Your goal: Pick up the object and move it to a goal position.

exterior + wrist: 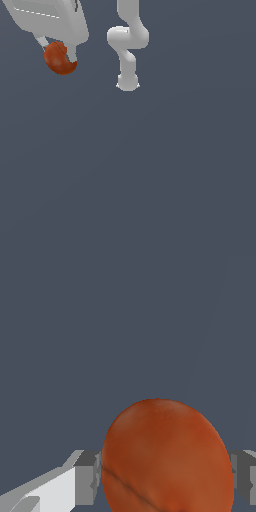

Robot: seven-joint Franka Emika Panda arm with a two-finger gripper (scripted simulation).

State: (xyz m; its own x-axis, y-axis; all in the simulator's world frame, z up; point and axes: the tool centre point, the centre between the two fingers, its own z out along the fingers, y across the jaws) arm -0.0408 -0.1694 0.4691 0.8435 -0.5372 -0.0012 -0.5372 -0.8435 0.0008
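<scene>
Gripper (pixel 60 56) clenched on the ball (pixel 60 59), fingers (pixel 71 54) pressing either side; wrist view confirms pads touching the ball (pixel 167 456) on both flanks. Ball held at upper left of the exterior view, left of the arm's base (pixel 127 82). Plain grey ground all round.

Orange-red ball (pixel 59 59), smooth, slightly mottled, rounded and a touch egg-shaped in the wrist view (pixel 167 458). A thin darker crease runs slantwise across its lower surface there. Sits high at the exterior view's left, against plain grey-blue. Pinched between the white gripper (pixel 61 54) fingers, one pad (pixel 88 477) pressed to each side. Part of its upper surface hidden behind a finger.
</scene>
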